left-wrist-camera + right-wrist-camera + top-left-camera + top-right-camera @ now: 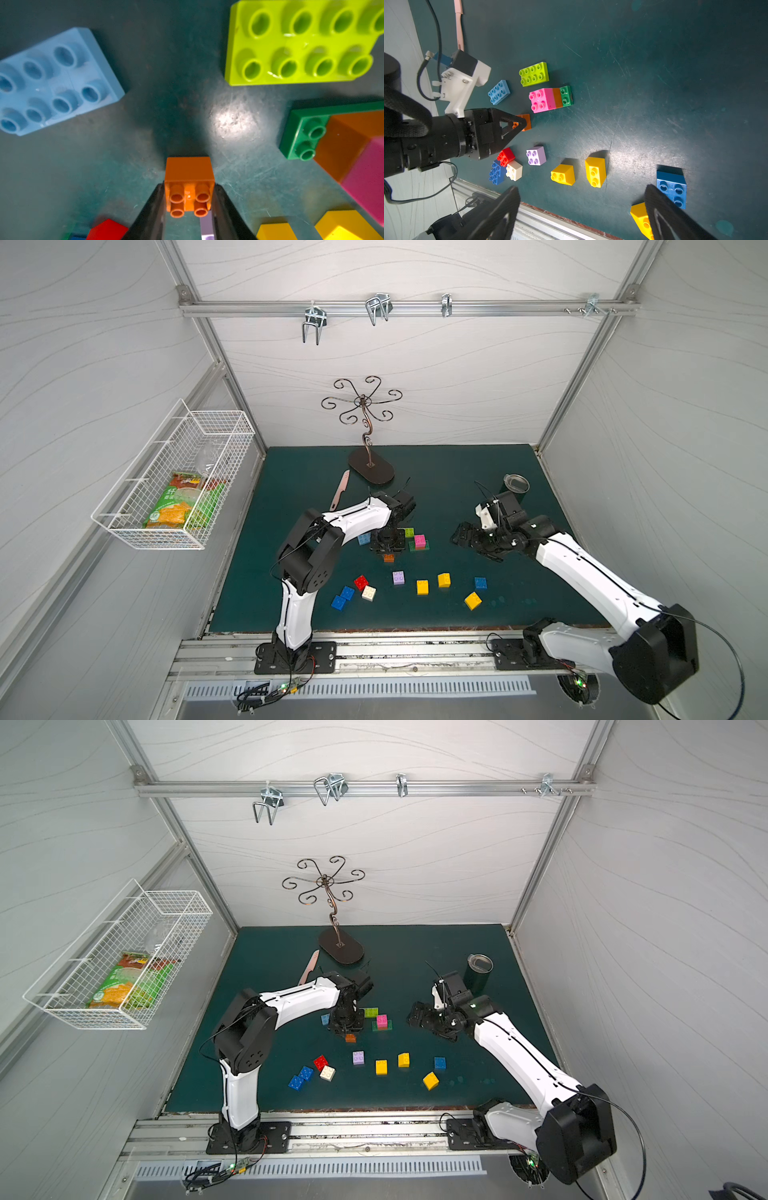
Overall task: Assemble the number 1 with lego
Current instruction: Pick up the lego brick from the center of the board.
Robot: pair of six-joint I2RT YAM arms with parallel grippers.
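My left gripper (189,199) is shut on a small orange lego brick (189,176), studs facing the wrist camera, low over the green mat (519,572). In a top view the brick (389,558) pokes out under the left gripper (388,551). Close by lie a lime brick (299,43), a light-blue brick (56,81) and a stack (550,99) of pink on orange on dark green. My right gripper (581,214) hangs open and holds nothing, to the right of the stack (419,541).
Loose bricks lie nearer the front edge: red (361,582), white (368,593), lilac (398,577), yellow (422,587), blue (481,583). A pink knife (340,490), a metal stand (371,466) and a dark tumbler (516,485) sit at the back. A wire basket (174,481) hangs on the left wall.
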